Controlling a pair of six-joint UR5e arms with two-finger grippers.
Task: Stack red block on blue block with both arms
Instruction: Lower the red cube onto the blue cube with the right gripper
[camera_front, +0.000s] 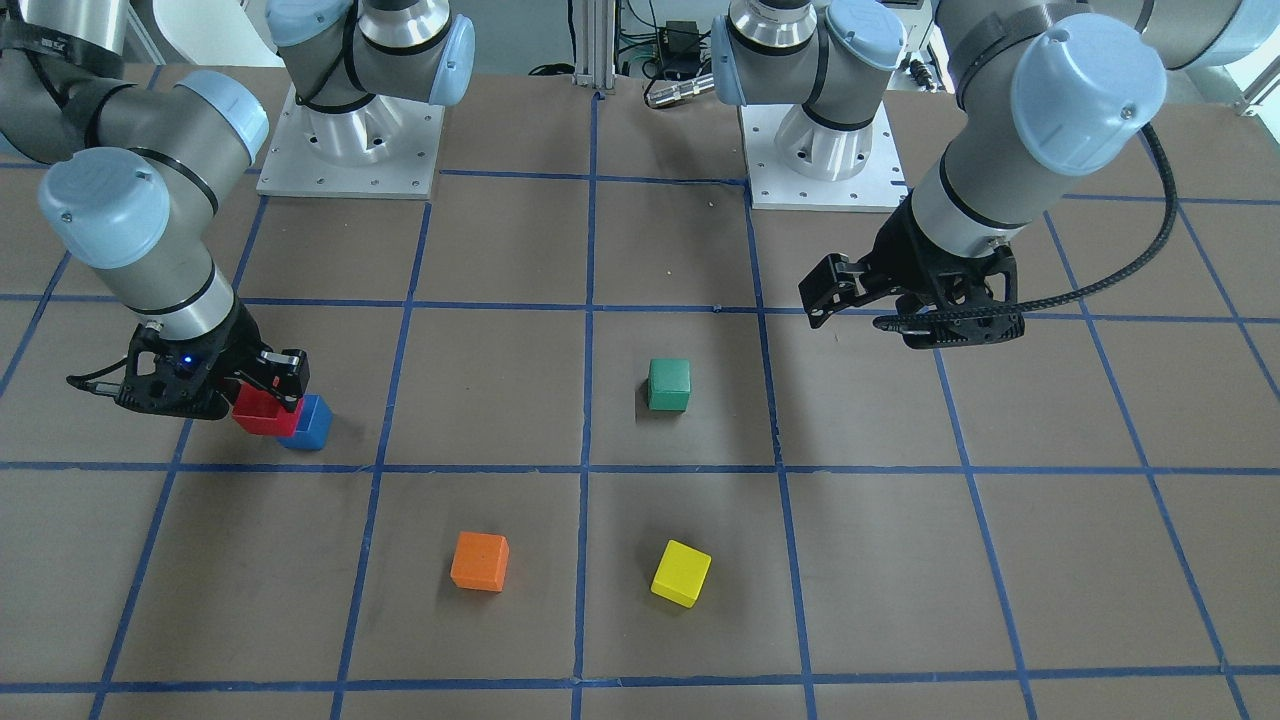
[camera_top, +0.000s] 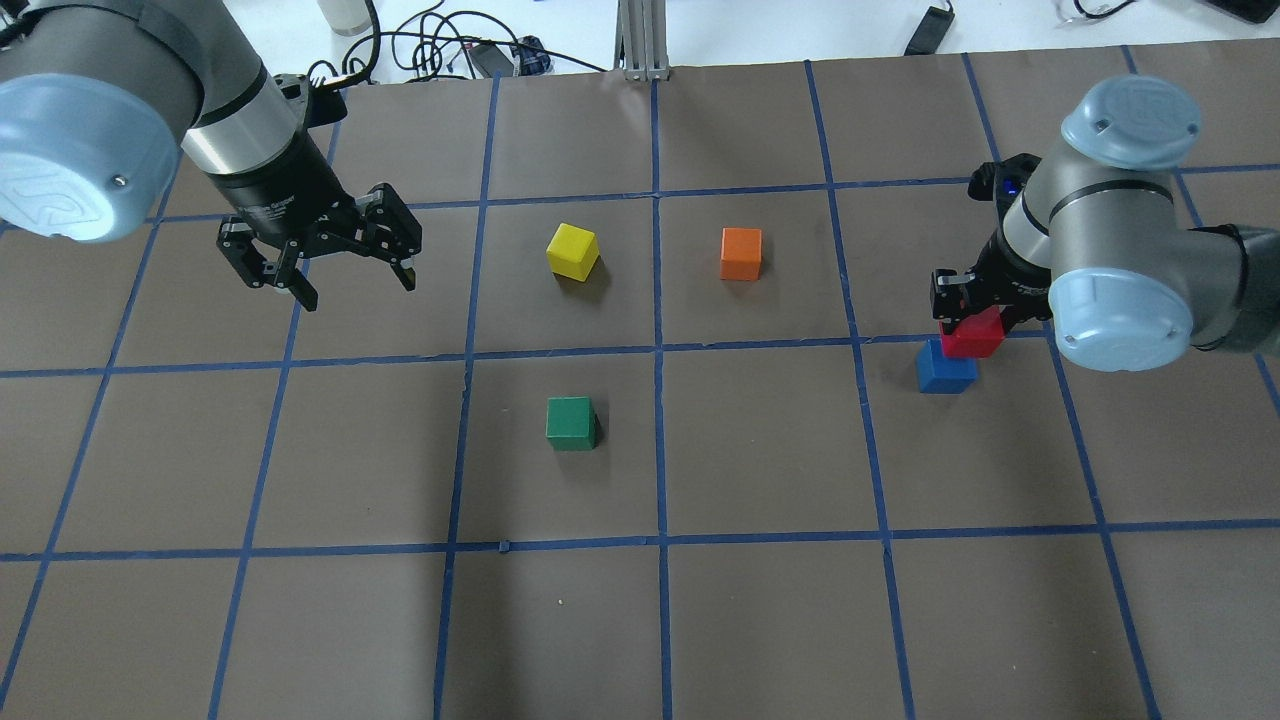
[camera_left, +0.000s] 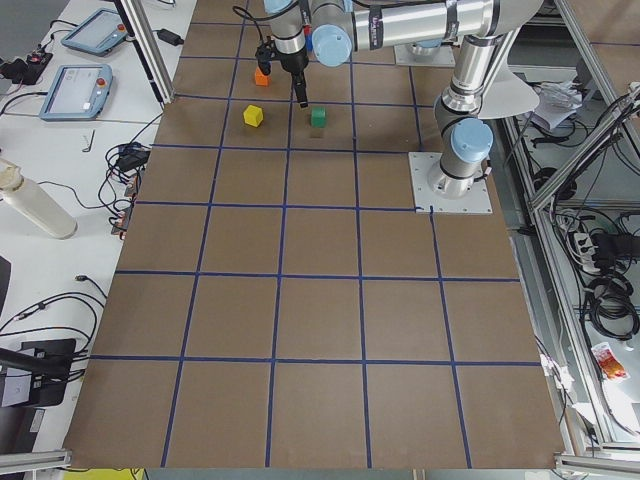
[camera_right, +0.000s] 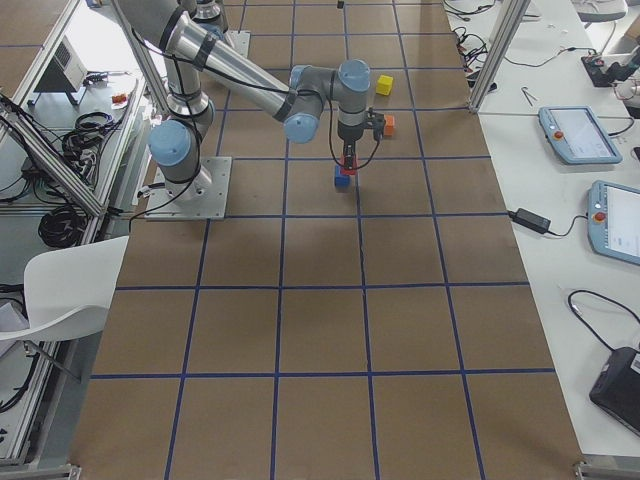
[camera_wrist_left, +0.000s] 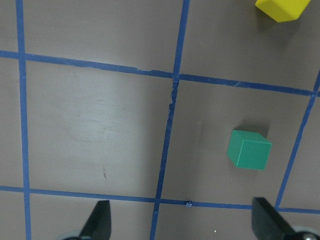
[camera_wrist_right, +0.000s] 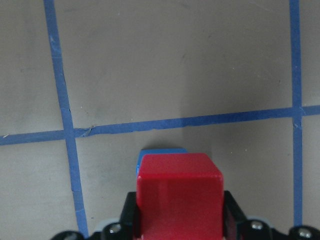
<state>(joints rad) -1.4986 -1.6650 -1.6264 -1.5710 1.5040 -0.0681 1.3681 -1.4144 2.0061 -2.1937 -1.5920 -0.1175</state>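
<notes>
right hand (camera_top: 972, 318) clamped on red block (camera_top: 972, 335) | right wrist view: blue block (camera_wrist_right: 162, 151) only a sliver behind red | overhead: blue mostly exposed | left hand (camera_top: 357, 288) fingers spread apart

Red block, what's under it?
The blue block, right below it. The red block, held by the right gripper, covers only part of its top; whether they touch is hidden.
</notes>
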